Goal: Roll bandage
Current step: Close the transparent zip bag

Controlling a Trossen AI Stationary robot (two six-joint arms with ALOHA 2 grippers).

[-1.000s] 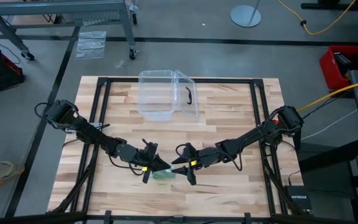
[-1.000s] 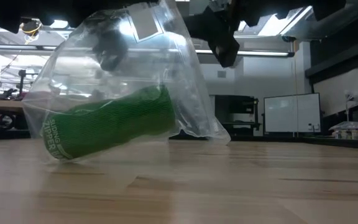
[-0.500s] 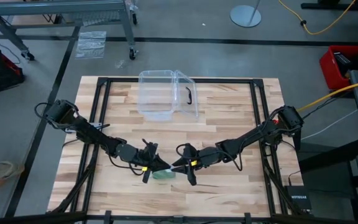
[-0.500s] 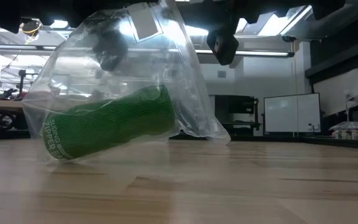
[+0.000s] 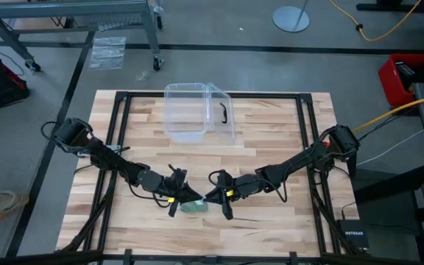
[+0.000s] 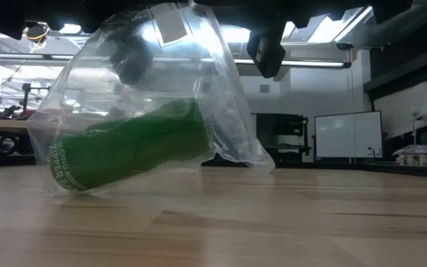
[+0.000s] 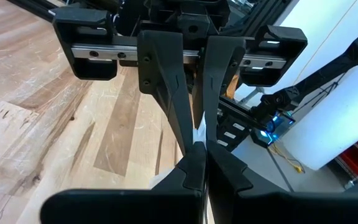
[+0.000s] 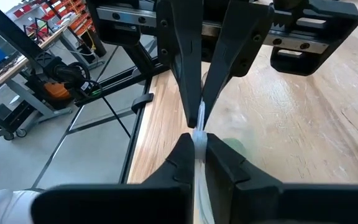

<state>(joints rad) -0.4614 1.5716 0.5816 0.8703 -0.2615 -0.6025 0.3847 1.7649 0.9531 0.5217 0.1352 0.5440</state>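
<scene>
So the stubby green cloth bandage roll (image 6: 128,152) lies tilted inside the crinkly clear plastic bag (image 6: 221,111), hanging below and between both hands, with left gripper (image 5: 177,199) and right gripper (image 5: 216,196) each pinched onto the bag's top edge.

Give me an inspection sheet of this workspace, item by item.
Surface: wooden table, bare planks around the work.
Job's things: green bandage rolled, inside a clear plastic bag, tilted on the table.
Clutter: clear plastic box with lid open, at the table's far edge.
Grippers: left tool shut on the plastic bag; right tool shut on the plastic bag.
Cables: yellow cable running across the floor at the right.
Surroundings: red crate, round stand base.
</scene>
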